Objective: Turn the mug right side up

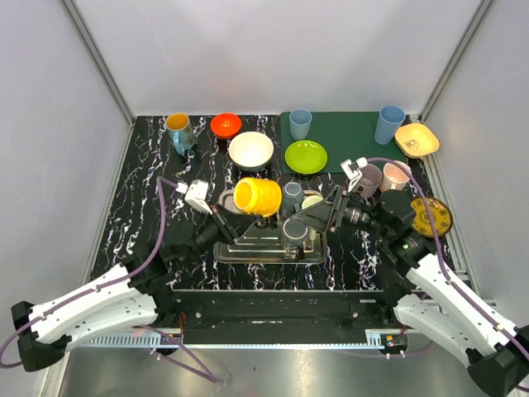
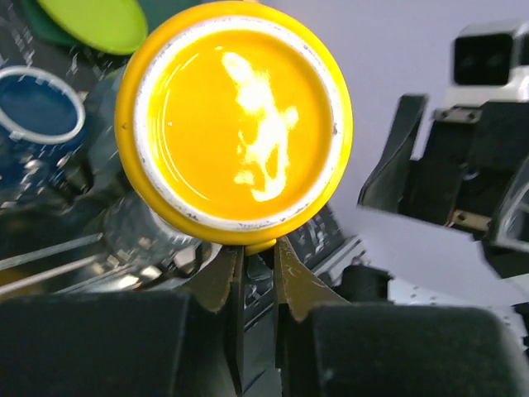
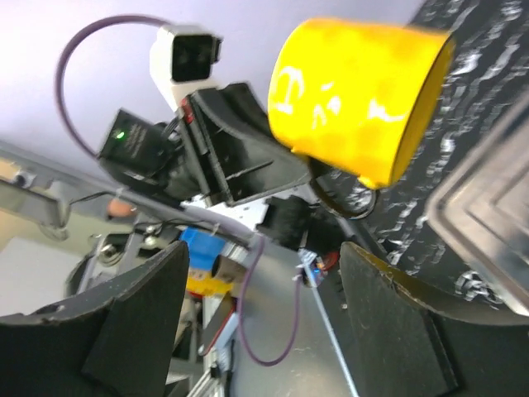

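The yellow mug (image 1: 257,197) hangs on its side above the back left of the metal tray (image 1: 248,251). My left gripper (image 1: 258,219) is shut on its handle. In the left wrist view the mug's round base (image 2: 235,116) faces the camera, and the handle is pinched in the gripper (image 2: 256,251) just below it. My right gripper (image 1: 310,220) is open and empty, to the right of the mug over the tray. In the right wrist view the mug (image 3: 355,91) shows above and beyond the gripper (image 3: 264,285), apart from both fingers.
A clear glass (image 1: 295,234) and a grey-blue cup (image 1: 293,193) stand in the tray. Behind are a white bowl (image 1: 250,150), orange bowl (image 1: 226,125), blue mug (image 1: 178,131), green plate (image 1: 306,156), two blue cups on a green mat (image 1: 347,124), and two mugs (image 1: 382,177) at right.
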Controlling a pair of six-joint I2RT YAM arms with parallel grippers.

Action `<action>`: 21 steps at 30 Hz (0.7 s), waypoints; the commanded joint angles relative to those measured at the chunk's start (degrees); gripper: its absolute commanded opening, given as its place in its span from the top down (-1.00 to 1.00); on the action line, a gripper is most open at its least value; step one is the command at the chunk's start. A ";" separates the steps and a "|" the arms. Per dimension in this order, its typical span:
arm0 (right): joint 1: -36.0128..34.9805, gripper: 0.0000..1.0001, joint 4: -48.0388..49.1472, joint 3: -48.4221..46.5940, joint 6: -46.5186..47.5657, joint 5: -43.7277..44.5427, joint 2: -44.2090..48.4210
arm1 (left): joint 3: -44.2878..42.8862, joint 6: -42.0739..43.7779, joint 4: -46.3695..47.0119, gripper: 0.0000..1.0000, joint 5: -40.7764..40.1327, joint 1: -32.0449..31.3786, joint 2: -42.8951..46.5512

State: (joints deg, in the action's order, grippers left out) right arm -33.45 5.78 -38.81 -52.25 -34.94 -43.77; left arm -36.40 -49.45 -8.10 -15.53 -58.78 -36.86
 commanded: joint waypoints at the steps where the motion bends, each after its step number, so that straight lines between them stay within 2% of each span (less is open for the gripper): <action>1: -0.30 -0.56 22.03 3.63 -13.04 -11.72 -4.38 | -3.85 0.32 21.89 1.00 3.04 2.09 -1.89; 5: -0.38 -0.55 29.89 6.90 -17.62 -12.52 -7.11 | -3.59 -1.17 28.47 1.00 4.98 2.62 -3.21; 10: -0.30 -0.54 43.67 8.05 -23.16 -13.66 -12.73 | -3.68 -3.72 31.91 1.00 7.96 2.80 -5.23; 16: -0.30 -0.45 50.89 4.28 -24.48 -13.66 -18.71 | -3.06 -6.97 34.11 1.00 12.27 2.80 -6.99; 21: -0.30 -0.33 52.84 1.81 -24.92 -14.19 -22.41 | -1.39 -9.08 36.57 1.00 14.65 2.80 -7.70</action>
State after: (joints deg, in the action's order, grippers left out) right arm -33.50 50.68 -33.47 -75.77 -48.03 -64.62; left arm -36.58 -55.96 16.10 -5.15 -56.27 -45.04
